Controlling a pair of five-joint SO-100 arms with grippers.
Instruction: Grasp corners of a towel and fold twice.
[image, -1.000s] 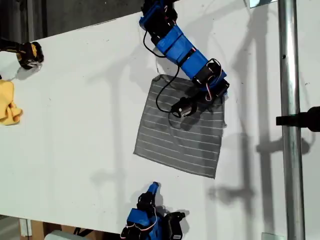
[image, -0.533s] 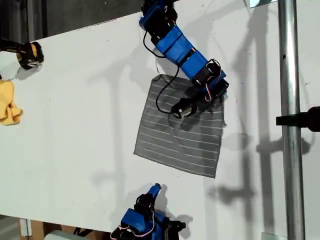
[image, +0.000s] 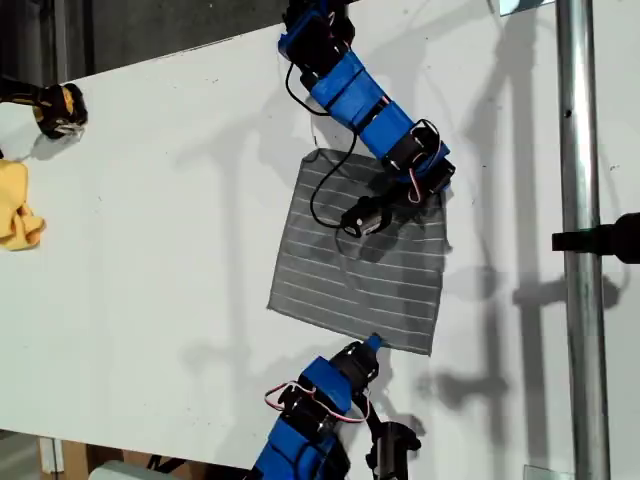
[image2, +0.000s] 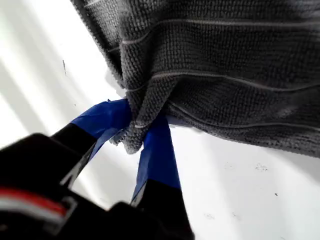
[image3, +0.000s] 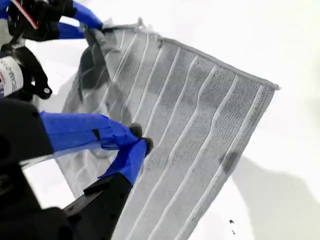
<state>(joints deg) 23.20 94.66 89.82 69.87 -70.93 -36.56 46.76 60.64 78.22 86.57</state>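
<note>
On a white table (image: 150, 200) seen from above, the towel (image: 350, 270), grey with thin white stripes, lies spread nearly flat and slightly skewed, a little toward the exterior view's right of centre. One blue arm reaches in from the top edge of the exterior view and one from the bottom edge. My first gripper (image2: 140, 135), on the upper arm, pinches one of the corners (image2: 131, 145), the towel's far one at the exterior view's right, with the cloth bunched between its blue tips. My second gripper (image3: 139, 142), on the lower arm, has its tips pressed together at the towel's near edge, partway along it and short of the near corner (image: 428, 352) at the exterior view's right. To fold well, I judge it should spread its tips, shift along the edge to that corner and take a firm bite of fabric, so both held corners can lift together and carry evenly across to the opposite edge. A shallow pinch may slip. The upper arm's body covers the held corner in the exterior view. Whether any cloth sits between the second gripper's tips I cannot tell. A small yellow cloth (image: 15, 205) is cut off at the exterior view's left edge.
</note>
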